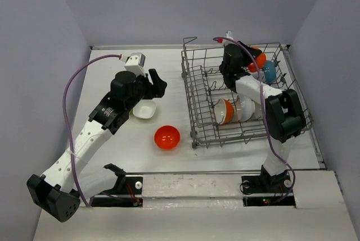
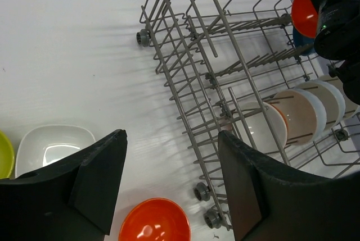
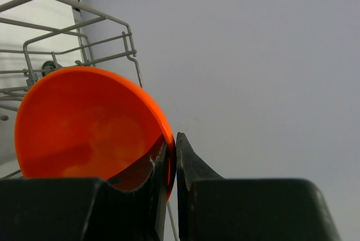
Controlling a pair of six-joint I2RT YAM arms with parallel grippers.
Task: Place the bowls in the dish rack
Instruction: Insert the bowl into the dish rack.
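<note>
**Orange bowl pinched over the rack's far end, three bowls on the table**

The dish rack [image 1: 198, 118] stands on the right half of the table [image 1: 107, 67]. Over its far right corner the right gripper [image 3: 171, 145] is clamped on the rim of the held orange bowl [image 3: 84, 123]. The rim sits between the two fingers and the bowl is tipped up on its edge. Just beside it, inside the rack, is a blue bowl [image 1: 270, 71].

Toward the rack's near end a short row of white bowls [image 2: 329, 100] stands on edge among the tines. The one at the left end of the row [image 1: 224, 110] shows orange on its outer side in the top view.

Left of the rack, the loose orange bowl [image 1: 167, 137] sits mouth up on the table, near the rack's near left corner but apart from it. Farther left lies the square white bowl [image 2: 53, 148], partly under the left arm. A yellow-green bowl [image 2: 4, 154] is just beside it at the edge of the left wrist view.

The left gripper [image 2: 171, 179] hangs above the table between the square white bowl and the rack. Its jaws are spread wide, with nothing between them.
</note>
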